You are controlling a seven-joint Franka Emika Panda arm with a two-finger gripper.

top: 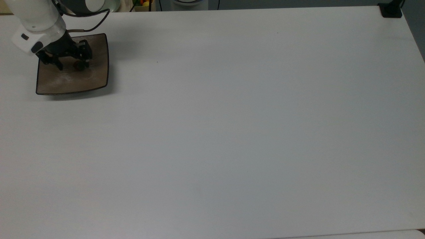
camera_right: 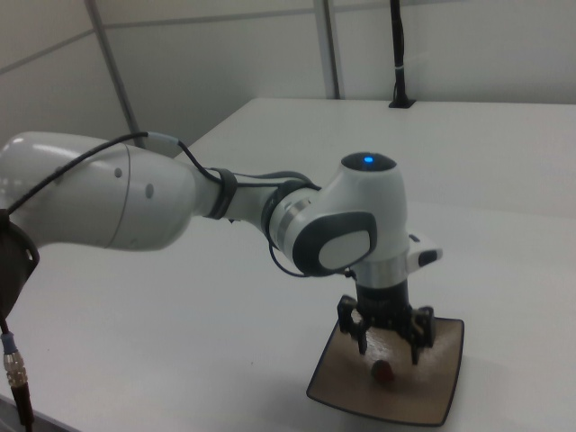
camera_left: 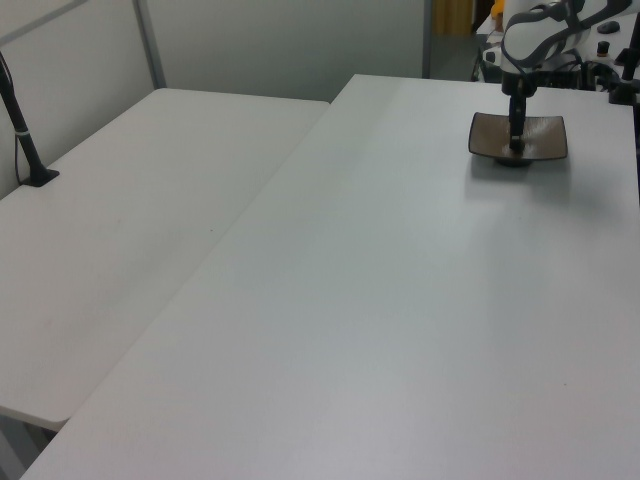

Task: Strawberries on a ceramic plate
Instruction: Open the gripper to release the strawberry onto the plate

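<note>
Strawberry (top: pixel 79 65) sits on the plate (top: pixel 89 78), near the plate's middle in the top view, right under the gripper (top: pixel 73 63). It's a tiny dark red blob, way smaller than the plate; honestly can't tell which way its cap points or where its long axis runs. In the right view the strawberry (camera_right: pixel 383 370) lies on the plate (camera_right: pixel 441 378) between the two fingers, and the fingers (camera_right: pixel 418 347) look spread apart, each standing clear of the berry rather than pinching it.

Plate is square, glossy brown with a thin dark rim and upturned corners, parked near the table's (top: pixel 232 126) corner at the top view's upper left. In the left view the gripper (camera_left: pixel 516 148) hangs straight down over the plate (camera_left: pixel 545 135).

Around the plate: plain white table, with a black clamp base (top: pixel 391 10) at the far opposite corner. A second white table (camera_left: pixel 130 230) butts against it on the left view's left, with a black post (camera_left: pixel 22 130) on it. The arm's white wrist (top: pixel 35 28) hangs over the plate's edge.
</note>
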